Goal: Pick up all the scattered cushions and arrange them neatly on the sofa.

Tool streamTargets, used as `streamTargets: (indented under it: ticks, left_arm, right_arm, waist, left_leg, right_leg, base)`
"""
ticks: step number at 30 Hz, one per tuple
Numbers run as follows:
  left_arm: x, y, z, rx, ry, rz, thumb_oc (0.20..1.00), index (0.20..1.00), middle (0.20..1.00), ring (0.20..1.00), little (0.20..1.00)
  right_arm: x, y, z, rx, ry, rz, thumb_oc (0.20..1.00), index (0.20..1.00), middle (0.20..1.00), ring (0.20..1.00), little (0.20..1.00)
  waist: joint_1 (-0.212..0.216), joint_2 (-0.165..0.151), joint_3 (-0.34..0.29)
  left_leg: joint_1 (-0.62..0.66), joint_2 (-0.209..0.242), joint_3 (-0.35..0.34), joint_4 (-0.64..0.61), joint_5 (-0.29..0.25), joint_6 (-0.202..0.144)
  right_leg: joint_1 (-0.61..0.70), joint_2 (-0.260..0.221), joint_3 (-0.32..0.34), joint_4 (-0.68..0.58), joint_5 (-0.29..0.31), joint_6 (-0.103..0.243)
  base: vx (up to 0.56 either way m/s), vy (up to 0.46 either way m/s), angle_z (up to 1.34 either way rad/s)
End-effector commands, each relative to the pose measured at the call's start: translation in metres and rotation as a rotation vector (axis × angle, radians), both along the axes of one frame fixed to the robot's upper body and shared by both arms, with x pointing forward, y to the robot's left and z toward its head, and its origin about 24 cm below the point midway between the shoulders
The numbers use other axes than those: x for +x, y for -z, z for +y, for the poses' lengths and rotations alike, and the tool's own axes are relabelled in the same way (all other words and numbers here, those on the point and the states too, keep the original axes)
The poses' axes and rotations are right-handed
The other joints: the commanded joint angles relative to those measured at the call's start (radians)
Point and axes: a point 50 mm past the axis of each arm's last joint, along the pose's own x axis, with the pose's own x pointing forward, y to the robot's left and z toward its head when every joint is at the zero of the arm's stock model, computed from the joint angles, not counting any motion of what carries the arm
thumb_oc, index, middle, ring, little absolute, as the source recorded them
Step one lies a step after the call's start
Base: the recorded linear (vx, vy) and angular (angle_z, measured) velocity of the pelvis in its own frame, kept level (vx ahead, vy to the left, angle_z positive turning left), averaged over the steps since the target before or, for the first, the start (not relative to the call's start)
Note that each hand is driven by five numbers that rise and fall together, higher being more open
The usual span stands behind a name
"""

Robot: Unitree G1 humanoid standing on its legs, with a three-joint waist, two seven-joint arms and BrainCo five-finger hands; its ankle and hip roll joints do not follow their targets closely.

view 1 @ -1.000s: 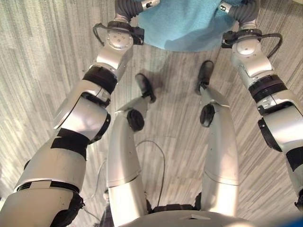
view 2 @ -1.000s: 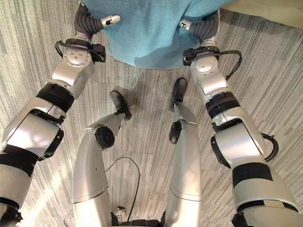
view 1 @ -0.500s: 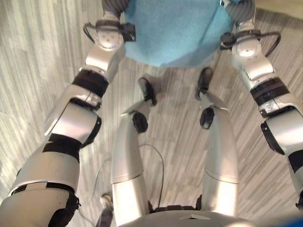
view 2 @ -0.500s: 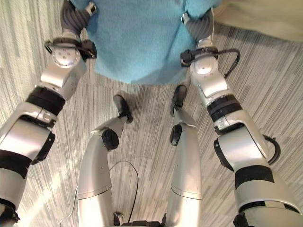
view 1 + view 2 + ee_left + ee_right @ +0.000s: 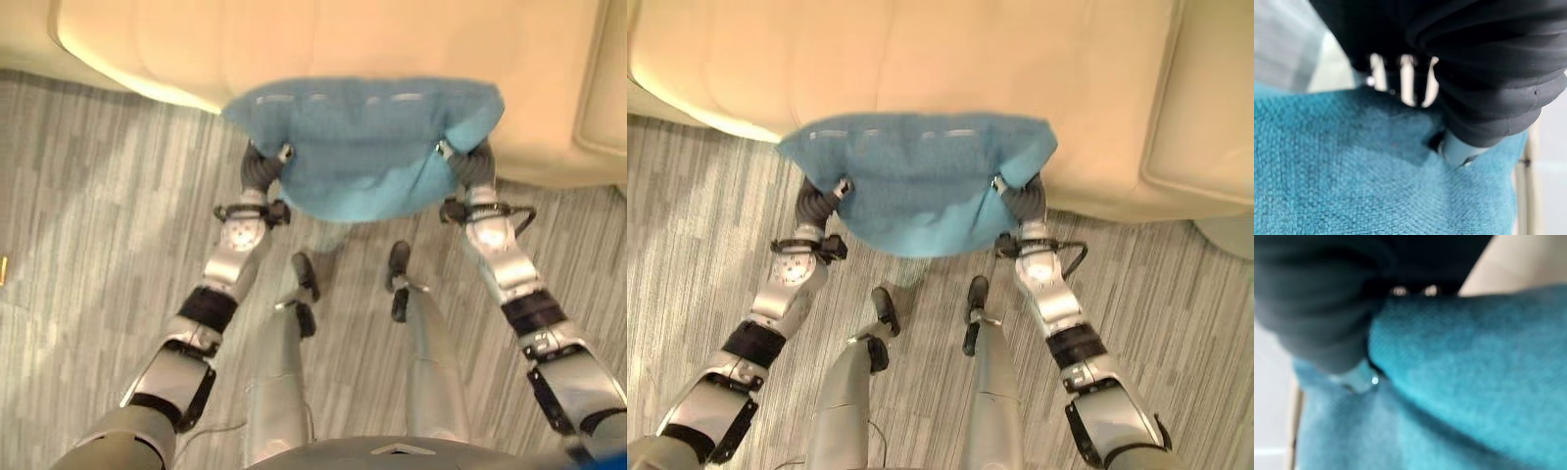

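The blue cushion (image 5: pixel 364 147) hangs between the two hands over the front edge of the cream sofa (image 5: pixel 323 44), its far half above the seat and its near half sagging over the grey floor (image 5: pixel 88 215). The left hand (image 5: pixel 263 166) grips its left side and the right hand (image 5: pixel 468 162) its right side, each pressed into the fabric. In the left wrist view the thumb is dug into the weave with the fingers past the cushion's edge, so that hand looks pinched on it; in the right wrist view the fabric bulges round the hand in the same way, though the fingers there are mostly hidden — I read it as clamped on the cushion, without full certainty. The main risk is a release too soon: with so much of the cushion off the seat, it would likely tip back and slide to the floor. Uneven letting-go is another — one side freed first would swing it askew, and it would land crooked.
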Motion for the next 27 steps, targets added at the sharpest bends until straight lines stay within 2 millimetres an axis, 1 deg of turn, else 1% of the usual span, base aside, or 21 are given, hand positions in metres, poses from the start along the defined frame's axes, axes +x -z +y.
streamTargets:
  ticks: [1, 5, 9, 10, 11, 14, 17, 18, 19, 20, 22, 25, 26, 27]
  left_arm:
    - [-0.006, -0.030, -0.029, -0.009, 0.148, -0.191, 0.200, 0.200, 0.200, 0.200, 0.200]
    - [-0.021, -0.007, -0.021, -0.012, 0.132, -0.134, 0.200, 0.200, 0.200, 0.200, 0.200]
    - [-0.035, 0.008, -0.009, 0.006, 0.105, -0.096, 0.200, 0.200, 0.200, 0.200, 0.200]
    - [-0.043, 0.018, -0.001, 0.008, 0.074, -0.063, 0.200, 0.200, 0.200, 0.200, 0.200]
    - [-0.043, 0.018, -0.001, 0.009, 0.074, -0.063, 0.200, 0.200, 0.200, 0.200, 0.200]
    - [-0.053, 0.027, 0.006, -0.012, 0.050, -0.034, 0.200, 0.200, 0.200, 0.200, 0.200]
    - [-0.060, 0.038, 0.010, -0.013, 0.043, 0.012, 0.200, 0.200, 0.200, 0.200, 0.200]
    - [-0.063, 0.043, 0.011, 0.001, 0.045, 0.030, 0.200, 0.200, 0.200, 0.200, 0.200]
    - [-0.063, 0.043, 0.011, 0.001, 0.045, 0.031, 0.200, 0.200, 0.200, 0.200, 0.200]
    - [-0.066, 0.047, 0.011, 0.005, 0.051, 0.046, 0.200, 0.200, 0.200, 0.200, 0.200]
    - [-0.070, 0.050, 0.011, 0.015, 0.057, 0.057, 0.200, 0.200, 0.200, 0.200, 0.200]
    - [-0.072, 0.053, 0.012, 0.021, 0.064, 0.072, 0.200, 0.200, 0.200, 0.200, 0.200]
    - [-0.072, 0.054, 0.012, 0.025, 0.068, 0.075, 0.200, 0.200, 0.200, 0.200, 0.200]
    - [-0.072, 0.053, 0.012, 0.030, 0.075, 0.073, 0.200, 0.200, 0.200, 0.200, 0.200]
  right_arm:
    - [-0.007, -0.033, 0.017, 0.029, -0.132, -0.202, 0.200, 0.200, 0.200, 0.200, 0.200]
    - [-0.020, -0.011, 0.008, 0.017, -0.133, -0.128, 0.200, 0.200, 0.200, 0.200, 0.200]
    - [-0.031, 0.003, 0.002, 0.002, -0.132, -0.081, 0.200, 0.200, 0.200, 0.200, 0.200]
    - [-0.036, 0.011, 0.001, -0.004, -0.133, -0.052, 0.200, 0.200, 0.200, 0.200, 0.200]
    - [-0.036, 0.011, 0.001, -0.004, -0.133, -0.052, 0.200, 0.200, 0.200, 0.200, 0.200]
    - [-0.041, 0.018, 0.000, -0.010, -0.134, -0.021, 0.200, 0.200, 0.200, 0.200, 0.200]
    - [-0.044, 0.027, -0.002, -0.017, -0.131, 0.018, 0.200, 0.200, 0.200, 0.200, 0.200]
    - [-0.046, 0.032, -0.002, -0.016, -0.132, 0.042, 0.200, 0.200, 0.200, 0.200, 0.200]
    - [-0.046, 0.032, -0.002, -0.015, -0.131, 0.042, 0.200, 0.200, 0.200, 0.200, 0.200]
    - [-0.048, 0.035, -0.003, -0.015, -0.131, 0.052, 0.200, 0.200, 0.200, 0.200, 0.200]
    - [-0.051, 0.039, -0.004, -0.015, -0.128, 0.065, 0.200, 0.200, 0.200, 0.200, 0.200]
    - [-0.053, 0.043, -0.004, -0.010, -0.127, 0.080, 0.200, 0.200, 0.200, 0.200, 0.200]
    - [-0.054, 0.044, -0.004, -0.006, -0.126, 0.082, 0.200, 0.200, 0.200, 0.200, 0.200]
    - [-0.055, 0.045, -0.004, 0.001, -0.125, 0.082, 0.200, 0.200, 0.200, 0.200, 0.200]
  waist:
    - [0.007, 0.012, -0.112]
    - [0.011, 0.000, -0.104]
    - [0.024, -0.011, -0.098]
    - [0.030, -0.017, -0.105]
    - [0.030, -0.018, -0.106]
    - [0.041, -0.020, -0.108]
    - [0.052, -0.020, -0.113]
    - [0.060, -0.019, -0.118]
    - [0.062, -0.020, -0.115]
    - [0.065, -0.020, -0.118]
    - [0.070, -0.022, -0.123]
    - [0.064, -0.024, -0.119]
    - [0.060, -0.019, -0.115]
    - [0.058, -0.016, -0.113]
  left_leg:
    - [0.076, 0.054, -0.094, -0.061, -0.010, -0.083]
    - [0.256, 0.050, -0.080, -0.111, -0.010, -0.085]
    - [0.415, 0.053, -0.062, -0.144, -0.018, -0.085]
    - [0.511, 0.052, -0.049, -0.161, -0.032, -0.081]
    - [0.511, 0.050, -0.049, -0.165, -0.027, -0.080]
    - [0.596, 0.038, -0.030, -0.183, -0.049, -0.069]
    - [0.658, 0.023, -0.013, -0.192, -0.067, -0.058]
    - [0.689, 0.007, -0.008, -0.200, -0.080, -0.049]
    - [0.695, 0.006, -0.006, -0.203, -0.080, -0.049]
    - [0.711, -0.004, -0.004, -0.209, -0.089, -0.042]
    - [0.734, -0.027, -0.002, -0.223, -0.102, -0.031]
    - [0.742, -0.054, -0.008, -0.233, -0.107, -0.010]
    - [0.741, -0.056, -0.010, -0.238, -0.105, -0.001]
    - [0.744, -0.058, -0.009, -0.241, -0.109, 0.005]
  right_leg:
    - [0.162, -0.030, -0.033, -0.173, 0.088, 0.099]
    - [0.346, -0.021, -0.063, -0.232, 0.083, 0.101]
    - [0.506, -0.012, -0.081, -0.273, 0.076, 0.105]
    - [0.597, -0.007, -0.080, -0.302, 0.074, 0.110]
    - [0.597, -0.008, -0.081, -0.306, 0.078, 0.110]
    - [0.675, 0.000, -0.080, -0.327, 0.081, 0.119]
    - [0.731, -0.006, -0.078, -0.341, 0.089, 0.133]
    - [0.758, -0.012, -0.076, -0.348, 0.095, 0.142]
    - [0.763, -0.012, -0.075, -0.349, 0.096, 0.143]
    - [0.770, -0.016, -0.068, -0.348, 0.102, 0.150]
    - [0.782, -0.029, -0.057, -0.347, 0.128, 0.164]
    - [0.757, -0.047, -0.022, -0.289, 0.196, 0.184]
    - [0.742, -0.042, -0.003, -0.254, 0.200, 0.186]
    - [0.726, -0.031, 0.014, -0.228, 0.186, 0.185]
  base:
    - [0.04, -0.003, 0.08]
    - [0.12, 0.017, 0.06]
    - [0.14, 0.061, 0.01]
    - [0.15, 0.089, 0.03]
    - [0.15, 0.117, -0.04]
    - [0.09, 0.091, -0.14]
    - [0.12, 0.145, -0.19]
    - [0.11, 0.148, -0.22]
    - [0.10, 0.170, -0.21]
    - [0.06, 0.121, -0.16]
    - [0.07, 0.175, -0.16]
    - [0.02, 0.155, -0.13]
    - [-0.02, 0.146, -0.04]
    - [0.03, 0.140, -0.07]
